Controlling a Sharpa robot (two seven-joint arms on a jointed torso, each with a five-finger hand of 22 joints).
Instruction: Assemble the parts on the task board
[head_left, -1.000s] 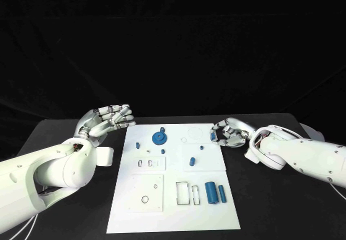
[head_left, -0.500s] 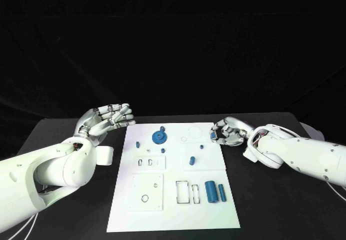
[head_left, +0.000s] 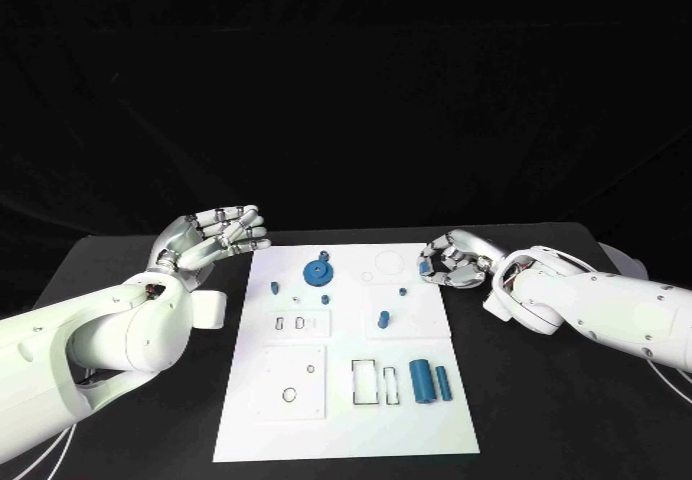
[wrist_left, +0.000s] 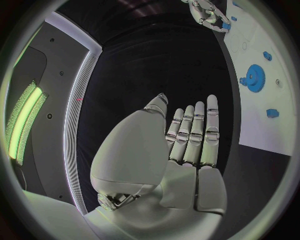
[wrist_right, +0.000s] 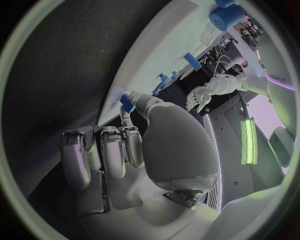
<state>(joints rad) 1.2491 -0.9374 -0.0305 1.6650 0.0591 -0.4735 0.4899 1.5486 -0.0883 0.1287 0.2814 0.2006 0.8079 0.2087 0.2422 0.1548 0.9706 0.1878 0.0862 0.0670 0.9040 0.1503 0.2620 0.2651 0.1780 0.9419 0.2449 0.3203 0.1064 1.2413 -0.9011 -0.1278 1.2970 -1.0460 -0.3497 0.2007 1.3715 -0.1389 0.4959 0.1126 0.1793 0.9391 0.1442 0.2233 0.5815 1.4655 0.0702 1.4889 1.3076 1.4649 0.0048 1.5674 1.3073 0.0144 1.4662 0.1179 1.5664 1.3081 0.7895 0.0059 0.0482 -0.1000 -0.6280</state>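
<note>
The white task board (head_left: 346, 420) lies mid-table. On it are a blue gear (head_left: 316, 273), small blue pegs (head_left: 274, 289) (head_left: 384, 320) and two blue cylinders (head_left: 421, 381) near its right side. My right hand (head_left: 454, 262) hovers at the board's far right edge with fingers curled. It pinches a small blue part (wrist_right: 127, 102) between thumb and finger; the part (wrist_left: 225, 25) also shows in the left wrist view. My left hand (head_left: 216, 235) is off the board's far left corner, fingers (wrist_left: 190, 135) straight and together, holding nothing. The gear (wrist_left: 254, 78) lies beyond those fingers.
Rectangular and round recesses (head_left: 375, 384) mark the board's near half. Black table (head_left: 548, 420) surrounds the board on both sides. My white forearms (head_left: 101, 340) (head_left: 606, 315) lie over the table to the left and right of the board.
My right hand has drifted slightly toward the far edge of the board, still pinching the small blue part. The left hand has hardly moved.
</note>
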